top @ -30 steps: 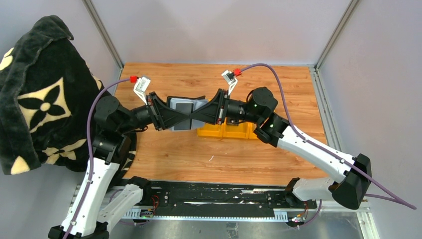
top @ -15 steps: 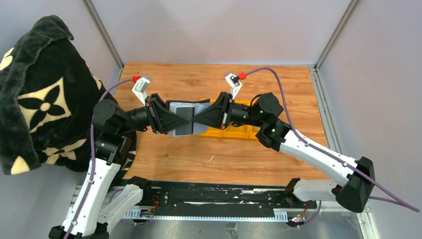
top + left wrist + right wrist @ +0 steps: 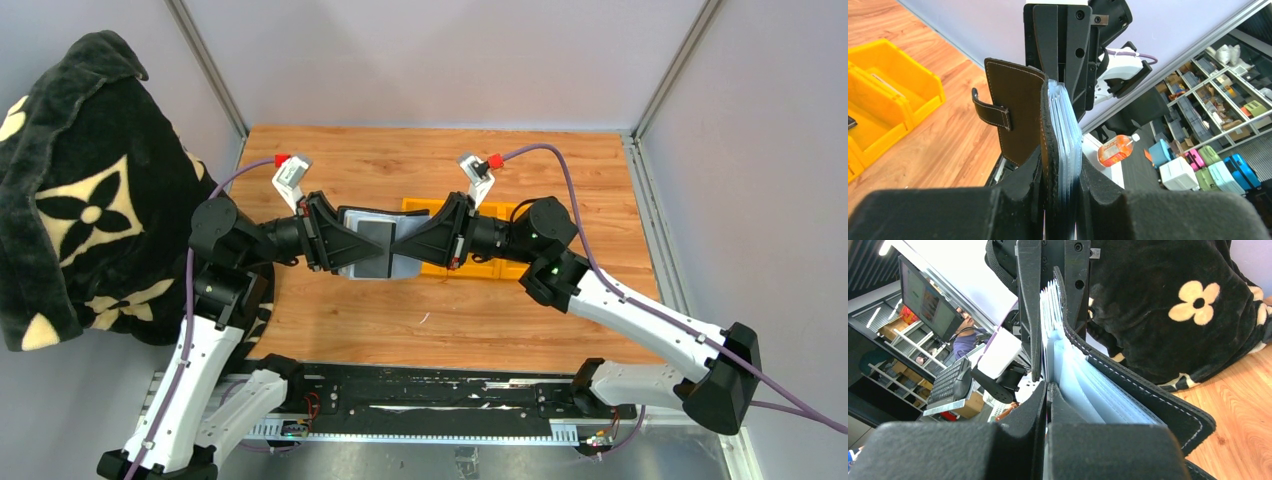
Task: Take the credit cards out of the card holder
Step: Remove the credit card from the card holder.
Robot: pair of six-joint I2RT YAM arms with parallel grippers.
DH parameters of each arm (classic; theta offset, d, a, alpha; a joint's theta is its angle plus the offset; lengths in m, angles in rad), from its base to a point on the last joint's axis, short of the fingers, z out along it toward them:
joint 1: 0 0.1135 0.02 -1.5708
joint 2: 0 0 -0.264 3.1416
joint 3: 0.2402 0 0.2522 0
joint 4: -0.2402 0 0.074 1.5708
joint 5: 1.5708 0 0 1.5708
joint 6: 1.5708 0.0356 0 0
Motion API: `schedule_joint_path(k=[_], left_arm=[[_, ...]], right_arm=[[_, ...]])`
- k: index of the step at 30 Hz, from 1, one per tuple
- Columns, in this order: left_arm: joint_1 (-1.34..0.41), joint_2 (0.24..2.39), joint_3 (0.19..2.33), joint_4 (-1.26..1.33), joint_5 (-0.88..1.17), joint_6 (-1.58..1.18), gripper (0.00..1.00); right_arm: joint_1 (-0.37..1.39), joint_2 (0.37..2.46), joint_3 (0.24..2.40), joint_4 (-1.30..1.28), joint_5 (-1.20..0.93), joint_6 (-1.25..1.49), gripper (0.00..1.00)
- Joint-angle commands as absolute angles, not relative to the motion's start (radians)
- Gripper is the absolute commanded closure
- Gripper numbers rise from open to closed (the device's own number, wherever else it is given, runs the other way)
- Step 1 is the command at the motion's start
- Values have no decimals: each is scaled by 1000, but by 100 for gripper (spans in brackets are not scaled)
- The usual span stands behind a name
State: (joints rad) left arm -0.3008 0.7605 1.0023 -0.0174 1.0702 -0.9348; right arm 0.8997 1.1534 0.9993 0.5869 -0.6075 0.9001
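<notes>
The black card holder (image 3: 362,240) hangs open in the air above the table, between my two grippers. My left gripper (image 3: 378,248) is shut on it. In the left wrist view its jaws (image 3: 1060,165) clamp the black cover (image 3: 1015,110) and the stack of pale clear sleeves (image 3: 1067,130); the strap tab (image 3: 990,112) sticks out to the left. My right gripper (image 3: 400,246) meets it from the right. In the right wrist view (image 3: 1047,390) its jaws are pressed together on a thin whitish card edge (image 3: 1045,360) at the outer side of the sleeves (image 3: 1098,395).
A yellow bin (image 3: 428,207) stands on the wooden table behind the grippers, also in the left wrist view (image 3: 893,85). A black blanket with cream flowers (image 3: 80,200) is draped at the left, and shows in the right wrist view (image 3: 1173,305).
My right gripper has moved slightly nearer, still meeting the left gripper tip to tip. The card holder and left gripper shifted slightly nearer.
</notes>
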Motion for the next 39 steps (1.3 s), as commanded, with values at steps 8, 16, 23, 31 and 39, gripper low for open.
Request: schedule_joint_path(k=[8,16,23,31,39], left_arm=[[-316,757,1094,-186,1111,-796,67],[-316,761,1092,-138,1120,-824,85],[-316,754,1085,-99,1124,-853,88],[-316,752,1080,-106,1100,-831,93],[-316,755,1124,-263,1018,-670,99]], right_arm=[[891,1114,953,496,-500,811,100],[888,1077,930,478,-485,805,100],[884,1058,912,467,-483,807,100],[883,1075,893,580,-524,882,72],[882,1077,917,627,-582,909,60]])
